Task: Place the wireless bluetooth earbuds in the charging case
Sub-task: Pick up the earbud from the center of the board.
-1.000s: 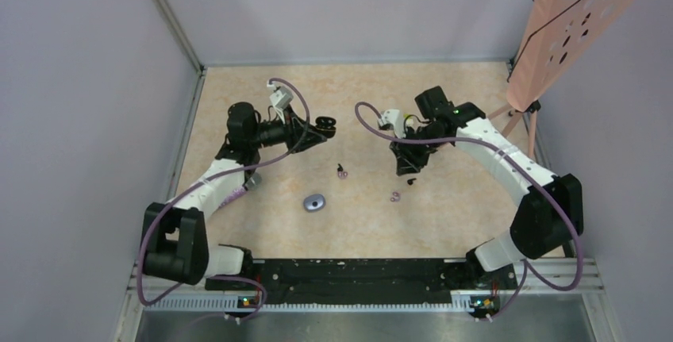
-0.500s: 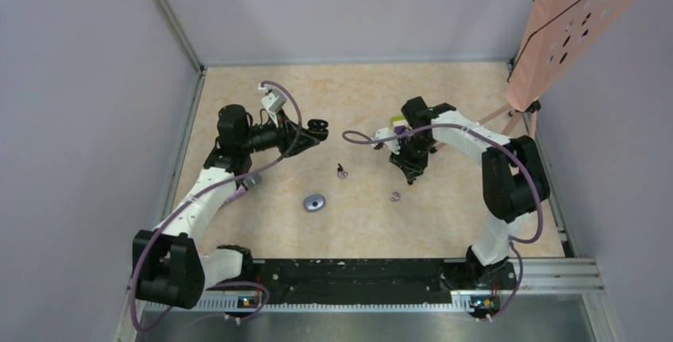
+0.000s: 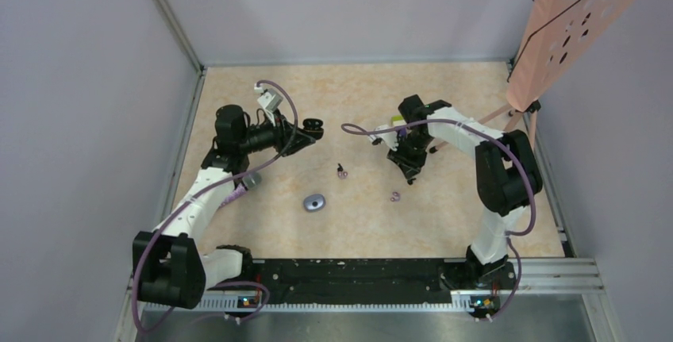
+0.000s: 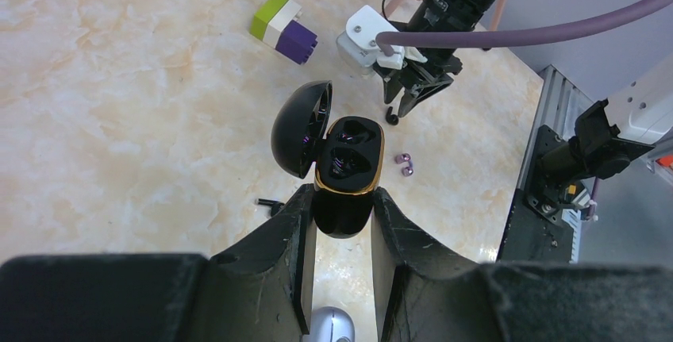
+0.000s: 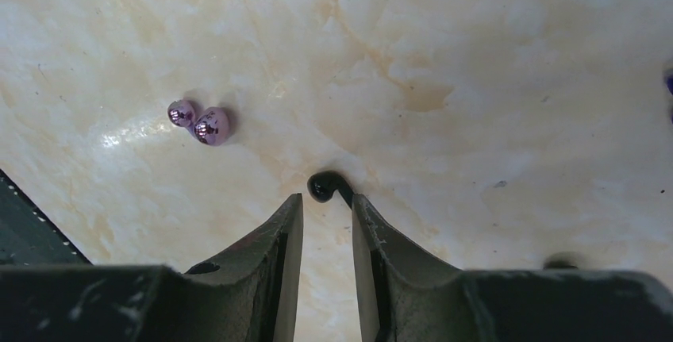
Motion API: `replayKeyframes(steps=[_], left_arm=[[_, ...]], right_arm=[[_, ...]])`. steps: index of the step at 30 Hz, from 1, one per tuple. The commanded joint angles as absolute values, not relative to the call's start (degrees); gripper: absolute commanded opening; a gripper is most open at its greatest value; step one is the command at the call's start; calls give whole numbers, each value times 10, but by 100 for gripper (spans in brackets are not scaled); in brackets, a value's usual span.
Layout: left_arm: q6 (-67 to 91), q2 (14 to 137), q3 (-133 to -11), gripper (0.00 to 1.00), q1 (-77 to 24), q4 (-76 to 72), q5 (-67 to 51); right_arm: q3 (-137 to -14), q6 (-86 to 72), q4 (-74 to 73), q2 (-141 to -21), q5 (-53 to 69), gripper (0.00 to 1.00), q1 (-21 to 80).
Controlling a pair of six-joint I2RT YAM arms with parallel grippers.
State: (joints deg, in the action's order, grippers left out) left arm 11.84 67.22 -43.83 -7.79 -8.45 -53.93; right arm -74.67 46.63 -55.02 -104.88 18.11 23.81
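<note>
Where the right wrist camera looked down, the black earbud (image 5: 321, 186) lay on the marbled table (image 5: 492, 80) just ahead of the right gripper (image 5: 325, 201). Its thin stem reached back to touch the tip of one finger (image 5: 367, 235). That gripper's jaws stood narrowly parted with nothing between them, the tips low over the surface. Off to one side in the same view, well apart from the fingers, the purple earbud (image 5: 200, 123) rested as two shiny beads touching each other. Seen from above, it sat on the near side of the right gripper. The stemmed purple earbud (image 3: 342, 171) lay toward the middle of the table, between the two arms and apart from the other pieces.

The charging case (image 4: 343, 175) was off the table, clamped by its lower body between the fingers of the left gripper (image 4: 340, 199). Its lid (image 4: 300, 128) was swung open to one side, and two dark sockets showed inside a gold rim. From above, this gripper hung over the far left part of the table, pointing toward the right arm.

Beyond the case lay a green, white and purple block (image 4: 283, 27), near the right arm. A grey oval object (image 3: 315, 201) sat nearer the arm bases. A pink perforated board (image 3: 583, 17) leaned at the far right corner.
</note>
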Motion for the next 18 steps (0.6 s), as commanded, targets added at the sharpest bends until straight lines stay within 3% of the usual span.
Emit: replayKeyframes(steps=[1, 6, 11, 18], left_arm=[[120, 661, -456, 0, -74, -104, -533], [120, 662, -457, 0, -74, -104, -529], [119, 664, -458, 0, -72, -97, -529], [117, 665, -465, 0, -69, -89, -530]], right_arm=[[-769, 430, -560, -1056, 198, 28, 234], [-768, 417, -563, -1045, 208, 28, 234], [-735, 574, -562, -990, 252, 31, 234], [-739, 722, -567, -1003, 198, 32, 233]])
